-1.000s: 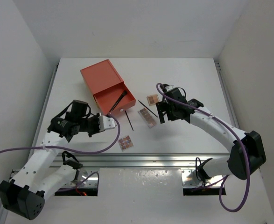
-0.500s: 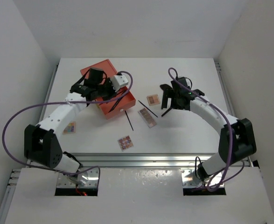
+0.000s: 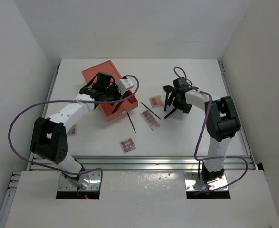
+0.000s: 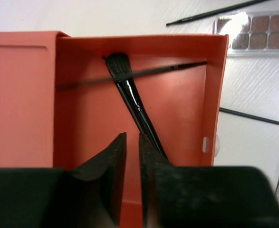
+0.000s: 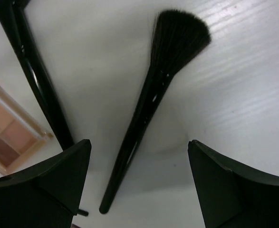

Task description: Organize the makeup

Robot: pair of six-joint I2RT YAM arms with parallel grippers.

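- Orange drawer box (image 3: 97,78) upper left in the overhead view, with the left gripper (image 3: 123,94) over its open tray. The right gripper (image 3: 173,99) is right of centre, above a black fan-bristle makeup brush (image 3: 170,113). Flat pinkish eyeshadow palettes (image 3: 149,119) and thin dark pencil sticks (image 3: 131,122) lie scattered mid-frame on the white table (image 3: 187,137).
- Left wrist: jaws a narrow slit apart, nothing in it! Beyond them in the tray, a black round-headed brush (image 4: 129,90) lies diagonal, with a thin dark stick (image 4: 149,71) crossing near its bristles.
- Right wrist: fingers (image 5: 58,180) spread wide, gripping nothing. The fan-bristle brush lies on the table between them, touching neither. A glossy black handle (image 5: 34,80) and a peach palette (image 5: 6,133) sit at left.
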